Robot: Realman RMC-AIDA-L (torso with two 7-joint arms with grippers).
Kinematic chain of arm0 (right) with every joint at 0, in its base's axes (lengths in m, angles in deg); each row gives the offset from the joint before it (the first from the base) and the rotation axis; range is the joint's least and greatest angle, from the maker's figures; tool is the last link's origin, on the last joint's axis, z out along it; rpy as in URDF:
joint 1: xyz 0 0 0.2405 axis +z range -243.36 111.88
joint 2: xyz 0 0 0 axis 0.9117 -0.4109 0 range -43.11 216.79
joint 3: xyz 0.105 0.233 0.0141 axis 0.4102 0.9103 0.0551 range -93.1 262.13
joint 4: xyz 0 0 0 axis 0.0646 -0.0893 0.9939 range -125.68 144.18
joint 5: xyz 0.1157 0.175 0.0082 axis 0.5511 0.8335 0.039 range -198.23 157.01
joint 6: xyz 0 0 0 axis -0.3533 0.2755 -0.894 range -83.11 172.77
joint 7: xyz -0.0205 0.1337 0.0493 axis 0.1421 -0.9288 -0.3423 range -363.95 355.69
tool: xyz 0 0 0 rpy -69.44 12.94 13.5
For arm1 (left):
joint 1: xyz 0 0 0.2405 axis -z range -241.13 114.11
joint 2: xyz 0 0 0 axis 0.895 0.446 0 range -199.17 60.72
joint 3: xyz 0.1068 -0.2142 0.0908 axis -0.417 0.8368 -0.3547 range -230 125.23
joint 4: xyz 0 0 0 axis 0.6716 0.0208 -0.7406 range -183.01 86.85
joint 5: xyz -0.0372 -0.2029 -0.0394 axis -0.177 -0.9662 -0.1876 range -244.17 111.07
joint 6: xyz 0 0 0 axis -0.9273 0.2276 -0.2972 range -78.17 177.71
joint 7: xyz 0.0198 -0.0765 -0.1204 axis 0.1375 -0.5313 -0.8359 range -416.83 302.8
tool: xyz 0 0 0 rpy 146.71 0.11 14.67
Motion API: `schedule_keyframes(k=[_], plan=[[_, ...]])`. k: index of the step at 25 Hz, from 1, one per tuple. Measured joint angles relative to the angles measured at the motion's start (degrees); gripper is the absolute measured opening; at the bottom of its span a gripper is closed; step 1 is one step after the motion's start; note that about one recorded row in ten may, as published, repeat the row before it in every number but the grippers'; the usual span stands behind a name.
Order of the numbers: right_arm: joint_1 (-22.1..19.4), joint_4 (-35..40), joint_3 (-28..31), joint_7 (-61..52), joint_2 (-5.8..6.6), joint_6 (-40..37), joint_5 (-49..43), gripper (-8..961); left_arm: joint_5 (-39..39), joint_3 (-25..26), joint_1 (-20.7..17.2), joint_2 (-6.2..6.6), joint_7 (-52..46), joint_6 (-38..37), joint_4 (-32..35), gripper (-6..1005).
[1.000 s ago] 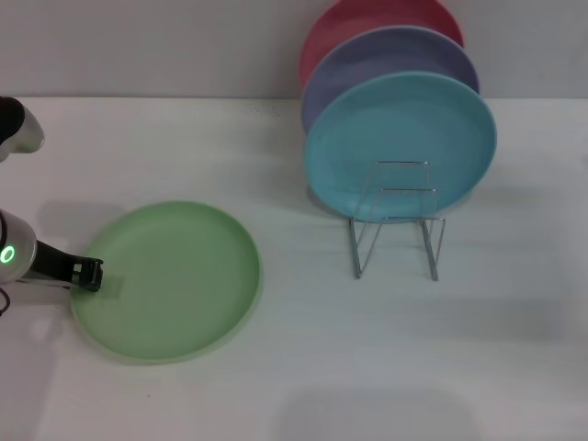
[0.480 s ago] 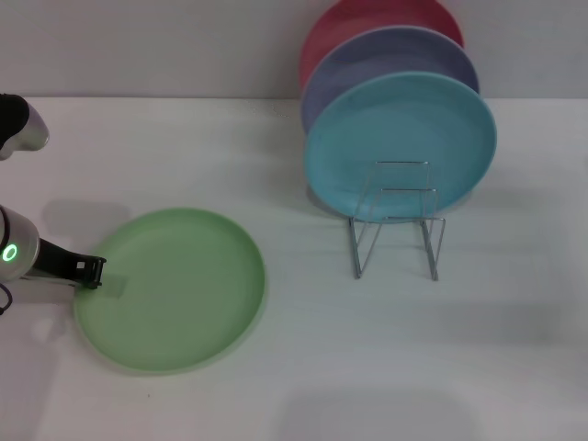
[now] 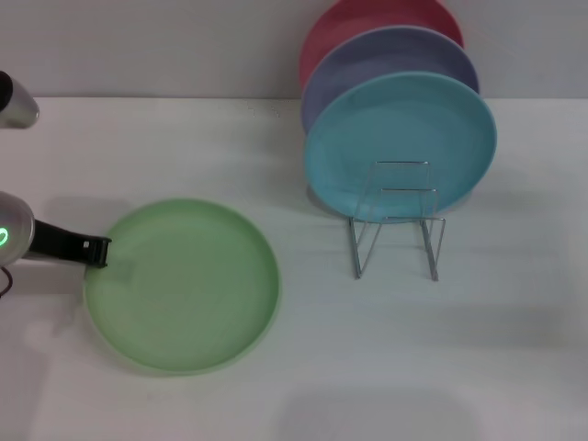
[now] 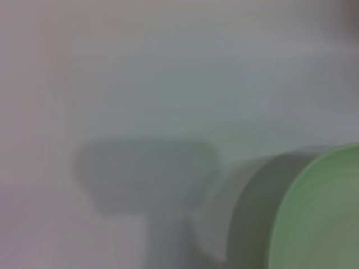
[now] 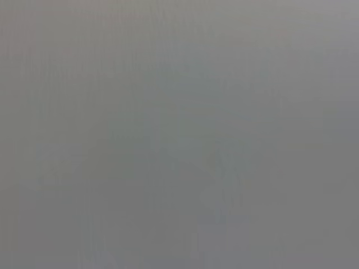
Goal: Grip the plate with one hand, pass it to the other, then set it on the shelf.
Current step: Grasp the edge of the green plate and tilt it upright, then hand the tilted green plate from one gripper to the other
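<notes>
The light green plate is at the front left of the white table. My left gripper is shut on its left rim and holds it slightly off the table; the plate's shadow shows beneath it. The plate's edge also shows in the left wrist view, above its shadow. The silver wire shelf stands at the right of centre, with empty loops at its front. My right gripper is out of view, and the right wrist view shows only plain grey.
A turquoise plate, a lavender plate and a pink plate stand on edge in a row behind the shelf's front loops. The wall runs along the table's far edge.
My left gripper has lifted the green plate and carried it a little to the right and away from me. The plate looks larger now. The shelf and other plates have not moved.
</notes>
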Motion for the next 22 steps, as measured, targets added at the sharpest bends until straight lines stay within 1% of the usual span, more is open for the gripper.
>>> schedule_keyframes(k=[3,7,10,14,18,21,22], plan=[[-0.3,0.0,0.0,-0.8,-0.04,0.0,0.0,708,-2.0,2.0,-0.5,-0.02,2.0,0.1,-1.1,35],[-0.5,0.0,0.0,-1.2,0.00,-0.1,0.0,708,-3.7,3.8,-0.9,-0.01,3.6,-1.1,-2.7,34],[-0.5,0.0,0.0,-1.2,0.02,-0.1,0.0,708,-4.5,4.7,-1.4,-0.10,4.6,-3.1,-4.0,34],[-0.5,0.0,0.0,-1.2,0.07,-0.1,0.0,708,-4.7,4.8,-2.9,-0.08,4.8,-7.8,-5.9,34],[-0.7,0.0,0.0,-1.2,0.19,0.4,0.0,708,-6.2,4.3,-6.7,-0.13,5.4,-16.0,-9.1,34],[-0.7,0.2,0.0,-0.9,0.22,0.4,0.0,708,-10.4,3.4,-10.4,-0.21,8.0,-24.7,-10.1,34],[-0.7,0.4,0.0,-0.8,0.21,0.5,0.0,708,-13.0,2.4,-11.9,-0.24,9.6,-29.3,-10.0,34]])
